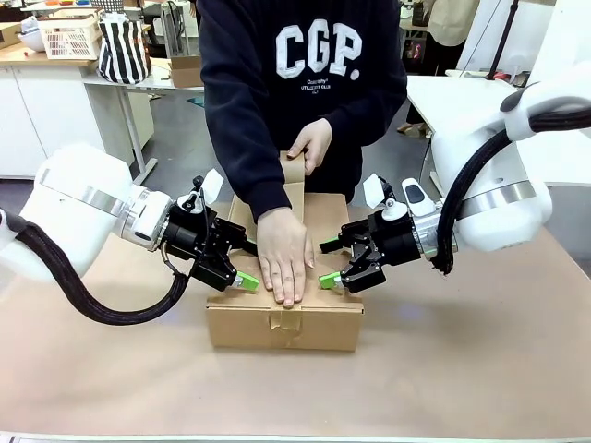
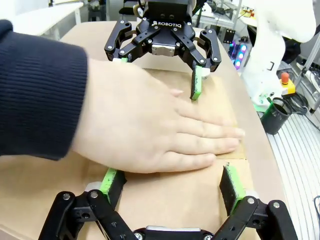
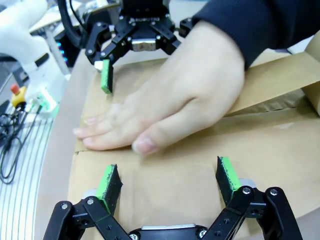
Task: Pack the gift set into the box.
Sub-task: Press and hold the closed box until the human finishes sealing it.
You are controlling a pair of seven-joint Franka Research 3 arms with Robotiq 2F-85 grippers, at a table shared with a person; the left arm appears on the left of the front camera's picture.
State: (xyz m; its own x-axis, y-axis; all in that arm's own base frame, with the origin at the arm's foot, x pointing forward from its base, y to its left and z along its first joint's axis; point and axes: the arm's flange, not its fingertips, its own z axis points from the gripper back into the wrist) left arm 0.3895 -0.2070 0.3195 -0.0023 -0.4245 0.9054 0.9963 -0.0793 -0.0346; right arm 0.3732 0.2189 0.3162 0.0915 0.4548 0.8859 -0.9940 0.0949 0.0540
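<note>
Front view shows the left claw (image 1: 242, 280) and the right claw (image 1: 330, 275) both low over the top of the box (image 1: 284, 318), one at each side. Both claws are wide open and hold nothing. In the left wrist view the left claw's green pads (image 2: 232, 181) sit just above the brown flap, spread apart. The right wrist view shows the same for the right claw's pads (image 3: 109, 181).

Between the two claws lies the person's hand (image 1: 283, 254), flat on the closed flaps, pressing them down. The fingers point toward the robot's edge of the desk (image 1: 462, 369). The person's other hand (image 1: 312, 144) holds a strip of brown tape (image 1: 294, 185) up at the far side of the box.

The box sits near the middle of the desk, with its long side running from front to back. So each claw is at one long side of the top, and the hand is on the middle line where the flaps meet. Neither claw is nearer than the other.

The gift set cannot be seen. It is probably inside the box, since the flaps are down. The packing looks almost done, and I think taping is under way.
</note>
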